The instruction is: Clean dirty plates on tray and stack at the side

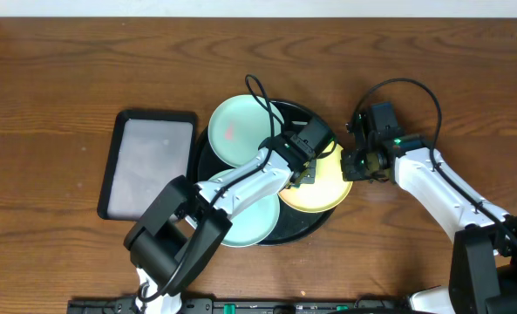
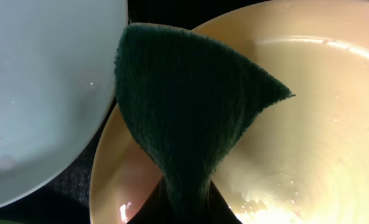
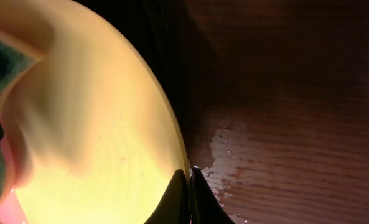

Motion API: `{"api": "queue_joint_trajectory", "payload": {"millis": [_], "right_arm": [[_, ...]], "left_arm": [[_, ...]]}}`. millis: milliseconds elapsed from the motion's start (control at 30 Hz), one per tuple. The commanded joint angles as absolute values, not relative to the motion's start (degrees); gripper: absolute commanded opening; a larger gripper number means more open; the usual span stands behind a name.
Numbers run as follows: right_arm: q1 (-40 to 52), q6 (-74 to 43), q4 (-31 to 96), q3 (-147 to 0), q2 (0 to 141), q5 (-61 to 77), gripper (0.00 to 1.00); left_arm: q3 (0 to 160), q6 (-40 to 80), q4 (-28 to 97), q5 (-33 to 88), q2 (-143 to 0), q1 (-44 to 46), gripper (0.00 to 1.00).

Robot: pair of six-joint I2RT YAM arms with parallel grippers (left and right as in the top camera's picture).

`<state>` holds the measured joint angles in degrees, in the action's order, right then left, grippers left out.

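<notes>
The large round black tray (image 1: 303, 112) holds three plates. One mint-green plate (image 1: 234, 129) with a reddish smear lies at its far left, and another mint-green plate (image 1: 251, 218) lies at its near side. The pale yellow plate (image 1: 323, 194) lies at its right. My left gripper (image 1: 306, 166) is shut on a dark green scouring pad (image 2: 190, 106), which rests on the wet yellow plate (image 2: 308, 112). A mint-green plate (image 2: 41, 93) shows to its left. My right gripper (image 3: 188, 177) is shut on the yellow plate's (image 3: 97, 124) right rim, also seen from overhead (image 1: 352, 166).
A smaller rectangular black tray (image 1: 149, 163) with a whitish inside lies left of the round tray. Bare wooden table surrounds both trays. A wet patch (image 3: 234, 155) is on the wood beside the yellow plate's rim.
</notes>
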<state>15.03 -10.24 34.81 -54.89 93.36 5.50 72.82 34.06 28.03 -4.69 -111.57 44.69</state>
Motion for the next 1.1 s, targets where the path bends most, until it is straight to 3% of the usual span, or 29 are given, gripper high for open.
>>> {"api": "queue_joint_trajectory", "payload": {"millis": [0,200,467,633,900,1067], "right_arm": [[15.49,-10.26,34.74,-54.52,93.89,4.54,0.01],[15.49,-10.26,34.76,-54.52,93.89,4.54,0.01],[15.49,-10.26,34.81,-54.52,93.89,4.54,0.01],[15.49,-10.26,34.89,-54.52,93.89,4.54,0.01],[15.49,-10.26,34.92,-54.52,93.89,4.54,0.01],[15.49,-10.26,34.92,-54.52,93.89,4.54,0.01]], "left_arm": [[72.53,33.30,28.01,-5.69,-113.34,44.53,0.10],[72.53,35.86,27.79,-3.36,-116.38,44.84,0.10],[72.53,35.62,21.76,17.10,-117.16,45.08,0.08],[72.55,35.64,17.63,23.62,-117.16,45.19,0.08],[72.71,35.64,18.37,21.47,-110.28,44.80,0.08],[72.71,35.64,25.23,9.21,-104.31,44.80,0.08]]}}
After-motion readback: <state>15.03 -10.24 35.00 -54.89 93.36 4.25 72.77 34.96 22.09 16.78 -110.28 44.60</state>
